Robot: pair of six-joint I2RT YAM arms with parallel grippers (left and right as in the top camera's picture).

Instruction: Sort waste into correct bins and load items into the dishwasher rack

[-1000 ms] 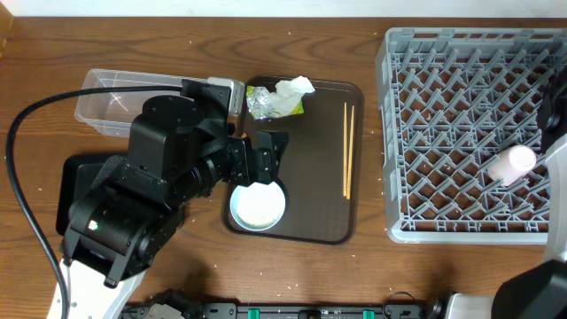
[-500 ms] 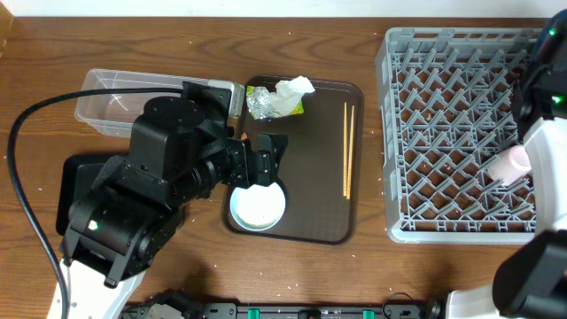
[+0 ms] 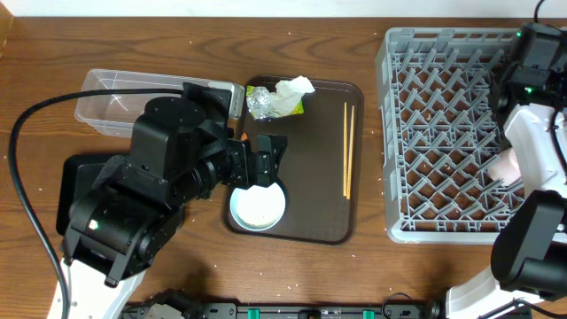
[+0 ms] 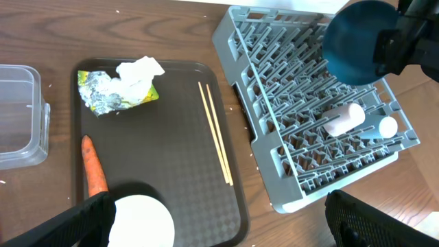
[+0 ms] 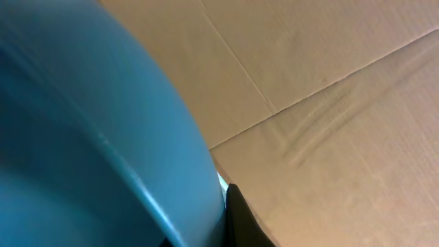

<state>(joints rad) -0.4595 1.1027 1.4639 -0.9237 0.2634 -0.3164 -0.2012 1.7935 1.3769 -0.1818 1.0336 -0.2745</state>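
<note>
Dark blue is the large bowl (image 4: 357, 41), which is gripped at its rim by the right pincer (image 4: 392, 48) and held in the air above the far corner of the grey dishwasher rack (image 4: 295, 89). The pincer is clamped tight on the rim. In the right wrist view the bowl's curved wall fills the left side, and one black finger (image 5: 236, 219) is seen against its edge.

Inside the rack, towards its near right part, a small pink cup (image 4: 344, 118) is lying on its side, and a small light blue cup (image 4: 387, 127) is lying just beside it.

The left pincer (image 4: 216, 213) is spread wide and nothing is held in it. It hangs over the near left part of the dark brown serving tray (image 4: 171, 158), above the white bowl (image 4: 140, 219) that sits in that corner of the tray.

An orange carrot (image 4: 94, 167) is laid along the tray's left edge. At the far left corner a crumpled white tissue (image 4: 139, 72) rests against a crumpled foil wrapper (image 4: 103, 96). The wooden chopsticks (image 4: 215, 140) are laid side by side, right of the tray's middle.

A clear tub (image 4: 20, 113) stands on the wooden worktop (image 3: 177, 44), just left of the serving tray's far corner. A shallow black tray (image 3: 73, 182) is seen further left, largely hidden beneath the left arm
</note>
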